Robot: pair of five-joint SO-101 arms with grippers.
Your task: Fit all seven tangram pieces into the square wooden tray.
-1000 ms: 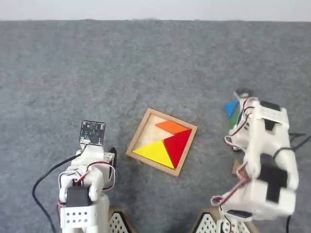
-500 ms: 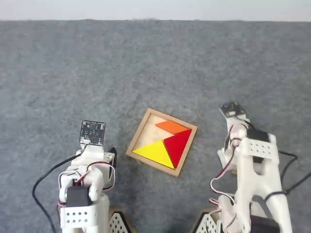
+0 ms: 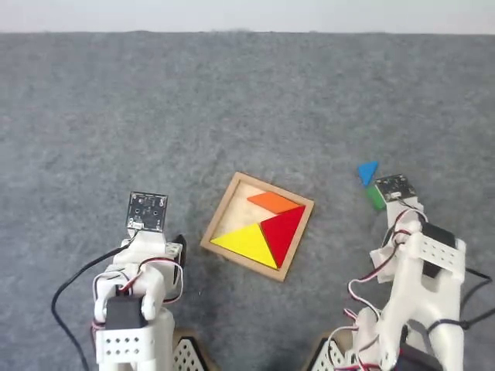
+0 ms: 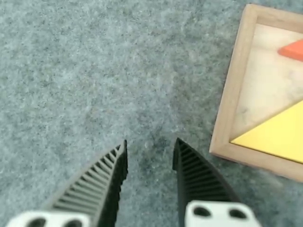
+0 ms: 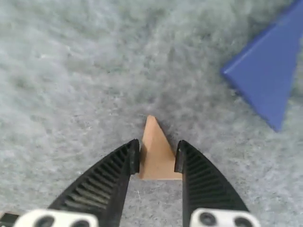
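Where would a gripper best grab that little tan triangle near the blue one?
Probably across its wide base end, coming down from above. The tan triangle is thin and flat, with its tip pointing away, so only the narrow side edges offer purchase. The right gripper holds it that way, beside the blue triangle.

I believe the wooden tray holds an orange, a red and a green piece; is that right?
Not quite: the high view shows the wooden tray holding an orange piece, a red piece and a yellow piece, not a green one. The green piece lies on the mat outside it.
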